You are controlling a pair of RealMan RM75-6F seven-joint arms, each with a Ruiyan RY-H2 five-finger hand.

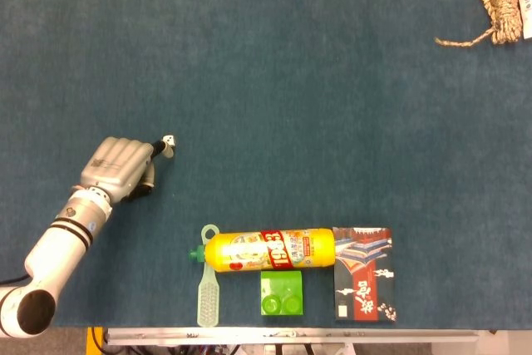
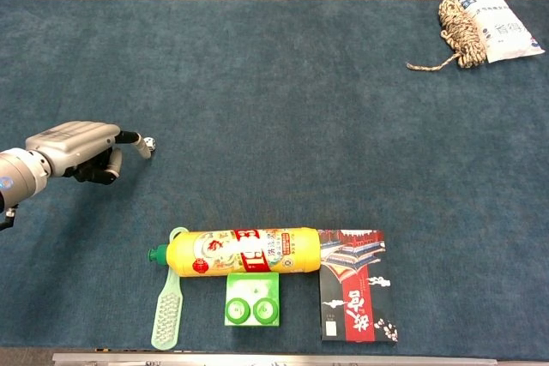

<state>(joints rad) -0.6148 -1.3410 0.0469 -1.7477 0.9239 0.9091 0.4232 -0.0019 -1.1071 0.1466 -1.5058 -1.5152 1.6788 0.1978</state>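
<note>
The left hand (image 1: 118, 170) is seen above the blue table cloth (image 1: 291, 81), at the left side. Most fingers are curled in against the palm — one finger (image 2: 137, 141) is extended toward the right, its pale tip just over the cloth. Nothing is held. The right hand is not shown in either view.

Nearest to the left hand is a small white die, at the extended fingertip; nearer the front edge a yellow bottle (image 1: 266, 250) lies on its side. A green brush (image 1: 207, 290) is touching its cap end, a green box (image 1: 282, 293) lies just in front, and a dark booklet (image 1: 363, 274) lies beside its base.

At the far right corner a rope coil (image 2: 457, 27) rests against a white bag (image 2: 500, 26).
</note>
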